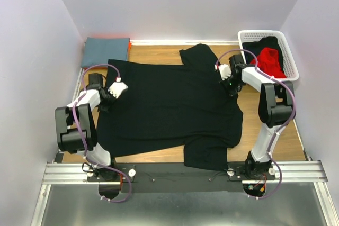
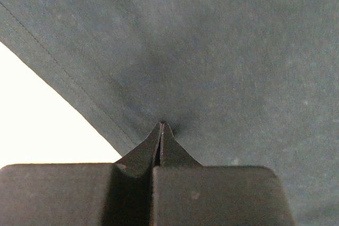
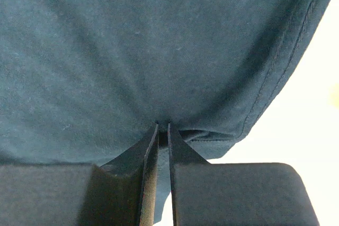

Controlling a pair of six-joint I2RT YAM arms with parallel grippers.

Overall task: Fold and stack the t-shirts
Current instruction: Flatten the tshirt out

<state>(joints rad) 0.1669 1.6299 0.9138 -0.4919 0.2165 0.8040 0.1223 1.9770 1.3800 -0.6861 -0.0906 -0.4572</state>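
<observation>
A large black t-shirt (image 1: 169, 104) lies spread flat across the table. My left gripper (image 1: 117, 89) is at the shirt's left edge. In the left wrist view its jaws are shut tip to tip (image 2: 161, 125), with the cloth (image 2: 212, 51) puckered at the tips, just inside the stitched hem. My right gripper (image 1: 224, 71) is at the shirt's upper right edge, by a sleeve. In the right wrist view it (image 3: 163, 125) is shut on a fold of the black cloth (image 3: 132, 51), and a strip of cloth shows between its fingers.
A white mesh basket (image 1: 288, 51) at the back right holds a red t-shirt (image 1: 270, 62) and a black one (image 1: 267, 43). A folded slate-blue t-shirt (image 1: 106, 51) lies at the back left with an orange edge (image 1: 108, 37) under it. Walls close in on three sides.
</observation>
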